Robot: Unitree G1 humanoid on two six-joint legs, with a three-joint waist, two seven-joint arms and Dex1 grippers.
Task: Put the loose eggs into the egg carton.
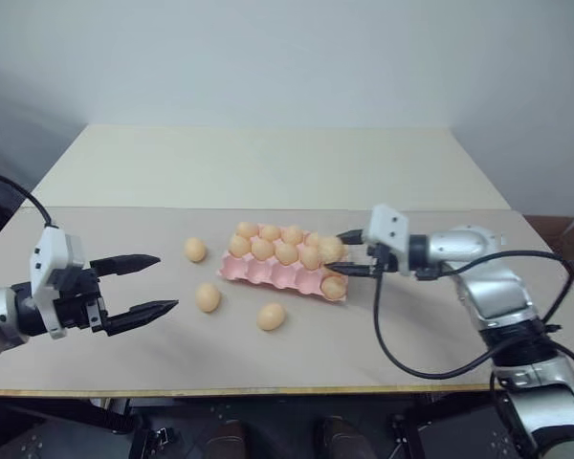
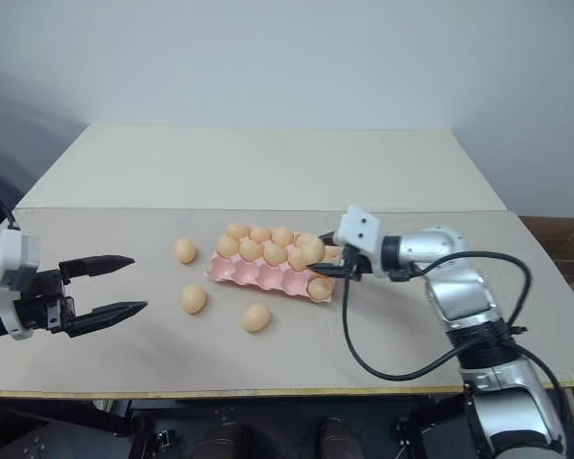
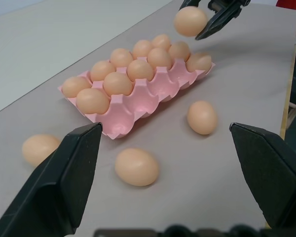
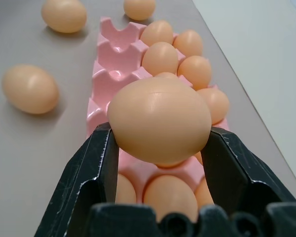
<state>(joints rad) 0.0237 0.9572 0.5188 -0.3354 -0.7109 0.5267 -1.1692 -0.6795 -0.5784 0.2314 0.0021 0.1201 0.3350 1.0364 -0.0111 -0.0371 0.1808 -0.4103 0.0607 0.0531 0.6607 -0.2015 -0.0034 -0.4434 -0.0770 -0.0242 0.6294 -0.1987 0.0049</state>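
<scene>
From the head camera: the pink egg carton (image 1: 282,271) lies mid-table (image 1: 268,172), its two rows farther from the robot packed with eggs, and one more egg sits in the near row's cup at the carton's right end. The right gripper (image 1: 346,252) hangs over that right end, fingers clamped on a held egg (image 1: 331,250), lifted clear of the cups. Three loose eggs (image 1: 208,297) lie on the table off the carton: one beyond its left end, one near its left front corner, one in front of its near row. The left gripper (image 1: 154,284) hovers well to the left of the carton, fingers spread wide, nothing between them.

Left wrist camera: the left gripper's fingers (image 3: 54,187) frame the carton with a wide empty gap. Four near-row cups show bare pink. Over the carton's far end, the right gripper pinches its egg in the air.

Right wrist camera: the held egg sits squarely between both black fingers (image 4: 89,173), pressed from either side, above the carton's end. Filled cups run along one side below; whether the cup directly beneath is empty is hard to say, since the egg blocks it.
</scene>
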